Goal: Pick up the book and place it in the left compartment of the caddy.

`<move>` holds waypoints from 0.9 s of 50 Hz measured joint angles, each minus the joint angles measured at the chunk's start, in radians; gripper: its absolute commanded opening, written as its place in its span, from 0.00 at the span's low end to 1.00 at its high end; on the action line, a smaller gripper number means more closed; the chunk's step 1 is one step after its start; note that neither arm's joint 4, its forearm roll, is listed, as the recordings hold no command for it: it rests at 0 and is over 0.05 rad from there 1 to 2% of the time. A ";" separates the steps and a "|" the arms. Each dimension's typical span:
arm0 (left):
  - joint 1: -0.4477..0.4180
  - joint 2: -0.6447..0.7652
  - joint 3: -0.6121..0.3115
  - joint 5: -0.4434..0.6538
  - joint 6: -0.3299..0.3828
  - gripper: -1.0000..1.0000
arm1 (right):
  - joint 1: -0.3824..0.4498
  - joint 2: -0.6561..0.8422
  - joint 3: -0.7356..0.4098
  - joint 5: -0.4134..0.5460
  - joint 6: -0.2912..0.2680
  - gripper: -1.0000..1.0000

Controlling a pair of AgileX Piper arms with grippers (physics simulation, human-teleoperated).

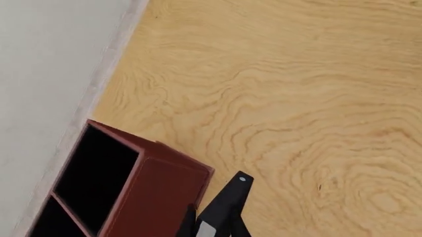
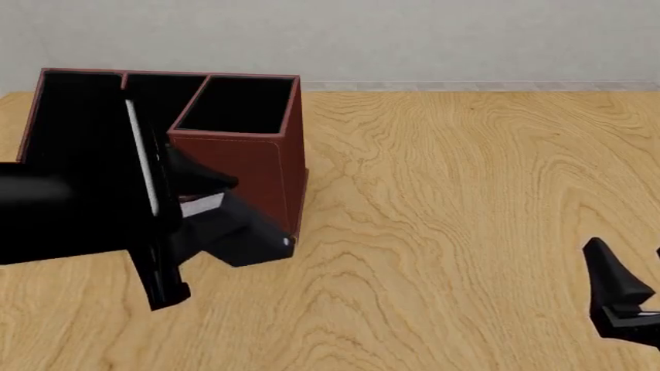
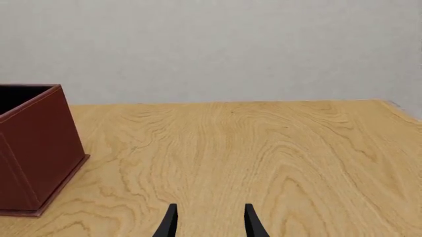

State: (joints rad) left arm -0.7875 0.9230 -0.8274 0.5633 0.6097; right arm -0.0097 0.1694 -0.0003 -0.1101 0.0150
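Front view: left jaws grip book (image 2: 154, 205) over caddy (image 2: 263, 166).

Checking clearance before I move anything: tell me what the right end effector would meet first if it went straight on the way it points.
The right end effector points over bare table toward the back wall. The caddy sits off to one side, apparently outside that line.

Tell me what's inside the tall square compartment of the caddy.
The tall square compartment of the caddy shows only black lining; nothing visible inside, though its floor is hidden from every view. The left gripper covers much of the neighbouring compartments.
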 measured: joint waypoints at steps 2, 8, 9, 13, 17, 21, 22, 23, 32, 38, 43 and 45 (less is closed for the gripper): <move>0.002 -0.006 -0.013 -0.001 0.003 0.00 | -0.001 -0.004 0.000 0.003 0.002 1.00; 0.010 -0.033 -0.040 -0.022 0.026 0.00 | -0.005 -0.021 0.000 0.014 0.008 1.00; 0.010 -0.041 -0.042 -0.028 0.032 0.00 | -0.005 -0.024 0.000 0.017 0.010 1.00; 0.010 -0.077 -0.050 -0.060 0.052 0.00 | -0.008 -0.039 0.000 0.027 0.015 1.00; 0.014 -0.113 -0.057 -0.099 0.069 0.00 | -0.011 -0.053 0.000 0.037 0.020 1.00; 0.037 -0.136 -0.063 -0.144 0.079 0.00 | -0.014 -0.064 0.000 0.045 0.024 1.00; 0.047 -0.138 -0.066 -0.154 0.079 0.00 | -0.014 -0.067 0.000 0.047 0.025 1.00; 0.056 -0.141 -0.069 -0.166 0.079 0.00 | -0.015 -0.070 0.000 0.049 0.027 1.00; 0.115 -0.179 -0.079 -0.271 0.084 0.00 | -0.018 -0.088 0.000 0.063 0.034 1.00; 0.160 -0.186 -0.086 -0.326 0.072 0.00 | -0.019 -0.096 -0.001 0.068 0.038 1.00; 0.216 -0.173 -0.105 -0.366 0.036 0.00 | -0.019 -0.097 -0.001 0.069 0.041 1.00; 0.236 -0.169 -0.113 -0.379 0.019 0.00 | -0.019 -0.097 -0.001 0.069 0.043 1.00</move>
State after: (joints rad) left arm -0.5516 0.7544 -0.9408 0.1847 0.6285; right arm -0.0290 0.0725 -0.0009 -0.0414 0.0577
